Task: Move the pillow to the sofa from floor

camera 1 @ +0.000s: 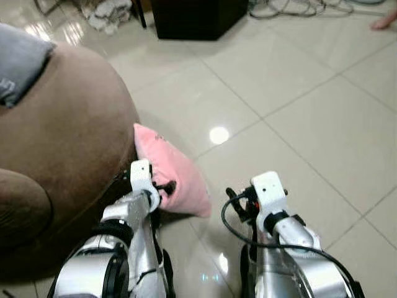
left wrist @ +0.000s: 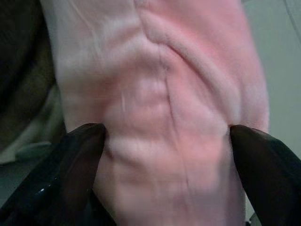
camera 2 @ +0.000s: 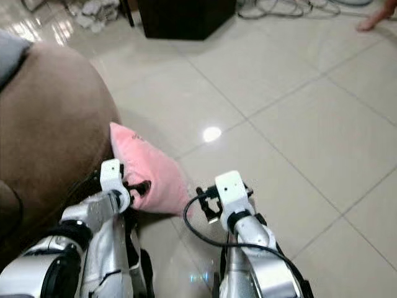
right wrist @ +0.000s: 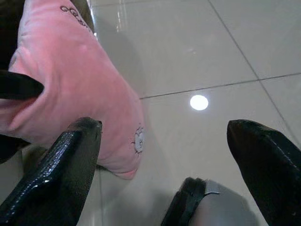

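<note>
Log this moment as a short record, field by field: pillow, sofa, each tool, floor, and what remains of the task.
pillow: pink pillow on the tiled floor, leaning against the sofa's side
sofa: brown sofa on the robot's left, a grey cloth lying on top
left tool: left tool with one finger on each side of the pillow, fabric bunched between them
right tool: right tool open over bare tiles beside the pillow, holding nothing
remaining: pillow not yet lifted onto the sofa
</note>
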You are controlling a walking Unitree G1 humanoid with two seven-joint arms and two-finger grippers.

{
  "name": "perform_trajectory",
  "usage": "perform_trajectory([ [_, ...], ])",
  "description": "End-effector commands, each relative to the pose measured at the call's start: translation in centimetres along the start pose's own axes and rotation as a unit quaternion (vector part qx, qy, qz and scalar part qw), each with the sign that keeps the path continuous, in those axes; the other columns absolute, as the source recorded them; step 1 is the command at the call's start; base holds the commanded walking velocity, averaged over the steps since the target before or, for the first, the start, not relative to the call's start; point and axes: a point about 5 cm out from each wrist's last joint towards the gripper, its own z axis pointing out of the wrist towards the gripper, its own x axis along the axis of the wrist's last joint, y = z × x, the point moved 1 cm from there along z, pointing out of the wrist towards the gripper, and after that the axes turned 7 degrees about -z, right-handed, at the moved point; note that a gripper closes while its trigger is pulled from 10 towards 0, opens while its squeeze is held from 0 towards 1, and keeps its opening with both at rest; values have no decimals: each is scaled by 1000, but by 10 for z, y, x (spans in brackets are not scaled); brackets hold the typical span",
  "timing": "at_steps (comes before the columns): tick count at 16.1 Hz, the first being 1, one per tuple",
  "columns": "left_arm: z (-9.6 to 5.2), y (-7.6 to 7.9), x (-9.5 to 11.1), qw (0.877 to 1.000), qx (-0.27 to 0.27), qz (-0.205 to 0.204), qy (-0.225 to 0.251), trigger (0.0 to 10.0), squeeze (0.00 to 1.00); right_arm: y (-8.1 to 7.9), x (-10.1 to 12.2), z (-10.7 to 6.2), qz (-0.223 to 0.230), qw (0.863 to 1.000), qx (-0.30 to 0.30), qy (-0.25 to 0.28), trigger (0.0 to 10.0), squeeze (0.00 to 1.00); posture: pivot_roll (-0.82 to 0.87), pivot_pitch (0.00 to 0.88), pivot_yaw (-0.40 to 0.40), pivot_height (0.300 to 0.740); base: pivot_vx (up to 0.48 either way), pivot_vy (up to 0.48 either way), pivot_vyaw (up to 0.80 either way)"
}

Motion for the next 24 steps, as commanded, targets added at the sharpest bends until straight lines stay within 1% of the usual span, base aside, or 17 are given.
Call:
perform_trajectory([
  [1, 1, -3, -13, 1000, 7, 5, -27, 10000, 1000, -7, -1, -3, -4, 1000, 14, -6, 10000, 0, -56, 278, 84, 480, 0, 0, 0],
  [2, 2, -1, -17, 999, 5, 19, -34, 10000, 325, -9, -1, -4, -8, 1000, 19, -8, 10000, 0, -58, 281, 86, 480, 0, 0, 0],
  [3, 2, 1, -18, 999, 1, 22, -35, 9765, 0, -9, -2, -4, -11, 1000, 20, -8, 10000, 0, -58, 282, 87, 480, 0, 0, 0],
  [4, 2, 1, -17, 999, 3, 29, -34, 3725, 0, -8, -1, -4, -11, 1000, 19, -8, 10000, 0, -58, 284, 89, 480, 0, 0, 0],
  [5, 3, 2, -18, 999, -1, 26, -35, 0, 0, -7, -1, -4, -11, 1000, 17, -9, 10000, 0, -58, 284, 90, 480, 0, 0, 0],
  [12, 3, 4, -12, 1000, -6, 20, -23, 0, 0, -7, 0, -3, -14, 1000, 16, -10, 10000, 0, -53, 278, 90, 480, 0, 0, 0],
  [24, 4, 10, -12, 999, -26, 7, -26, 0, 0, -6, 0, -2, -18, 1000, 17, -11, 10000, 0, -54, 272, 91, 480, 0, 0, 0],
])
